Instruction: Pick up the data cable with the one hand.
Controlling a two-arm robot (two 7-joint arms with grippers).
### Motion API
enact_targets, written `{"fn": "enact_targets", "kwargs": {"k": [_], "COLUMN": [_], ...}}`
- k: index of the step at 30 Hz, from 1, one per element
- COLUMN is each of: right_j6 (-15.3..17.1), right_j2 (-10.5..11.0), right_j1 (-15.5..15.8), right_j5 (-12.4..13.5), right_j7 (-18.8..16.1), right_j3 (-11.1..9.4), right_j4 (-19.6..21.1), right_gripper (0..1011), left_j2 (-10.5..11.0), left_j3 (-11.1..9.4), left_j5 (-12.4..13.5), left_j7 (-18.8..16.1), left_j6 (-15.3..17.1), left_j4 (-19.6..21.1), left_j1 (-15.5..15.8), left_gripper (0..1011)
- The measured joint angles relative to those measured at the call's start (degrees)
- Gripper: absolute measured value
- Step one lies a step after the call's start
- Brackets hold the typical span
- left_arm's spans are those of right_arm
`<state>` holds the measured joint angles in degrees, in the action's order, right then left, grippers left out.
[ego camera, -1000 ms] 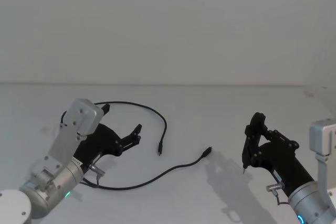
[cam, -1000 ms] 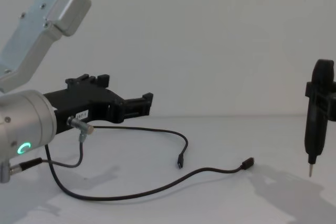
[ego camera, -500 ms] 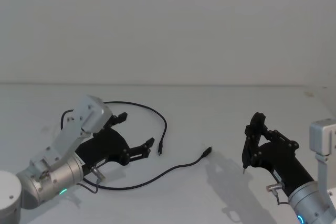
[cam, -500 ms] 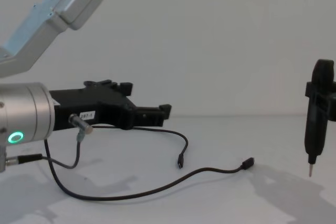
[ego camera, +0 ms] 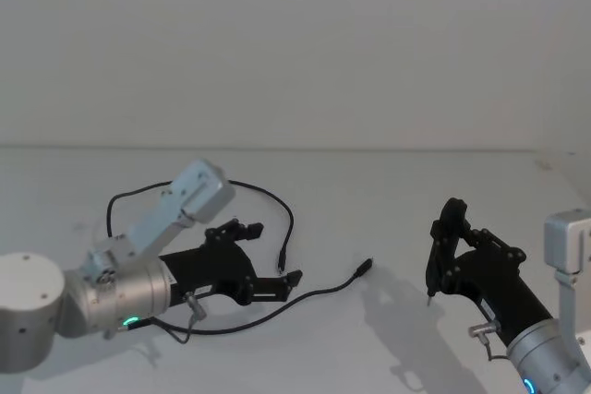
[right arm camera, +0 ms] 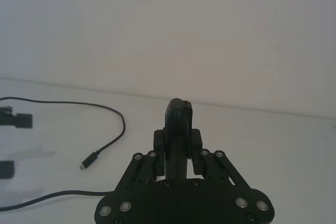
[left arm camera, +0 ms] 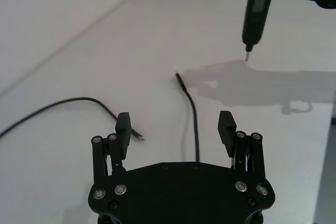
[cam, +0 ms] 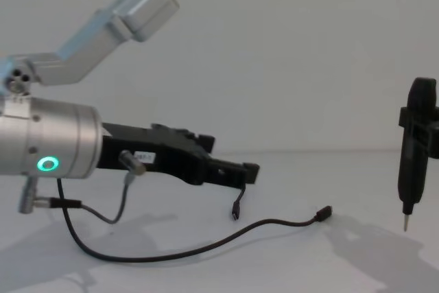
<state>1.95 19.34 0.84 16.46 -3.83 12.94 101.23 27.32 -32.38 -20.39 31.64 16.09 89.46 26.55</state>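
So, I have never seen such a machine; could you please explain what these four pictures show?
It is a robot with two arms, each ending in a claw. One picture comes from its head, one from its chest, and one from a camera on each wrist. On the white table lies a long black data cable. The left claw is open, just above the cable, holding nothing. The right claw is off to the side, shut on a slim black tool with a metal tip.

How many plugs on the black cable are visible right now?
2. One plug lies by the open left gripper fingertips. The other plug lies farther right on the table, toward the tool held by the right gripper. Neither looks hidden.
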Motion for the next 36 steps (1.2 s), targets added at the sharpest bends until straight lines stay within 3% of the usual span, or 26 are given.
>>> {"fn": "enact_targets", "kwargs": {"k": [13, 22, 36], "right_j6": [0.0, 0.0, 0.0], "right_j2": [0.0, 0.0, 0.0], "right_j1": [0.0, 0.0, 0.0], "right_j5": [0.0, 0.0, 0.0], "right_j7": [0.0, 0.0, 0.0], "right_j3": [0.0, 0.0, 0.0], "right_j4": [0.0, 0.0, 0.0], "right_gripper": [279, 279, 279], "left_j2": [-4.64, -6.77, -8.15], "left_j3": [-4.11, -6.29, -8.68], "left_j5": [-0.97, -1.07, -0.6], "left_j7": [2.91, 3.02, 2.41], "left_j6": [8.23, 12.16, 15.94], "left_j4": [-7.67, -11.25, -13.94], "left_j1": [6.8, 9.35, 11.09], "left_gripper": [1001, 1001, 1001]}}
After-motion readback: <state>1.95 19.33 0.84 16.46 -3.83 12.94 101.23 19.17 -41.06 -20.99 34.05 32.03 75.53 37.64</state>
